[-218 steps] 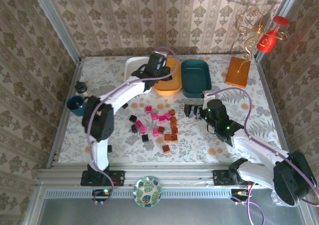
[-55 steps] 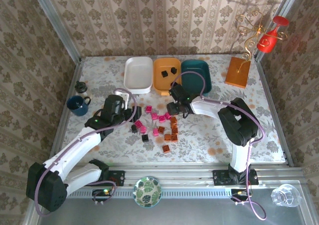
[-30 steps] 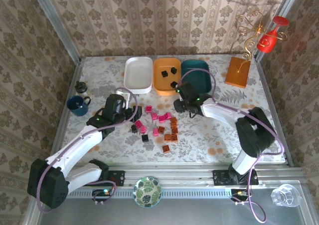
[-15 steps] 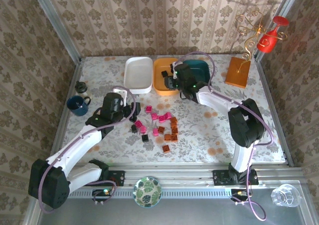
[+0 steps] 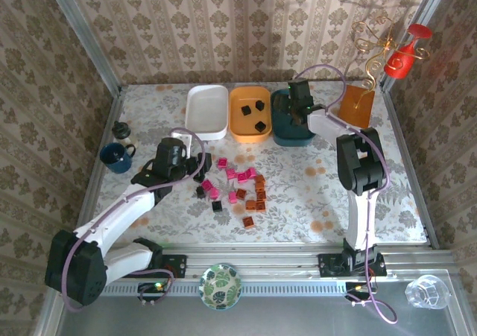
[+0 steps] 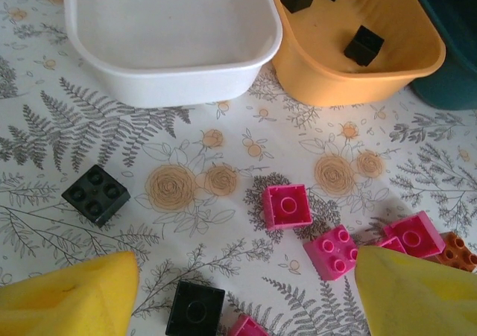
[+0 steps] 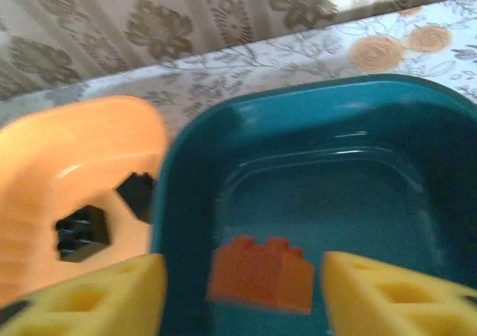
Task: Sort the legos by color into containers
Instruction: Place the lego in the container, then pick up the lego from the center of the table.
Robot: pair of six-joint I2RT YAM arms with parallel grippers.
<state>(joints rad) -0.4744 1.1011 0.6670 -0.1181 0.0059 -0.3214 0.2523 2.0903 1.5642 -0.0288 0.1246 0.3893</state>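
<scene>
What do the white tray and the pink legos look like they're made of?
White tray: probably molded plastic, semi-matte; thin rolled rim, rounded corners, soft sheen. Pink legos: hard glossy plastic, it seems; crisp molded studs with small highlights.

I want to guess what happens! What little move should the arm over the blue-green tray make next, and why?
Probably lift the right gripper straight up out of the dark teal tray. Its jaws stand apart, and the brown-orange lego seems to lie loose on the tray floor between them, so that drop looks done.
</scene>
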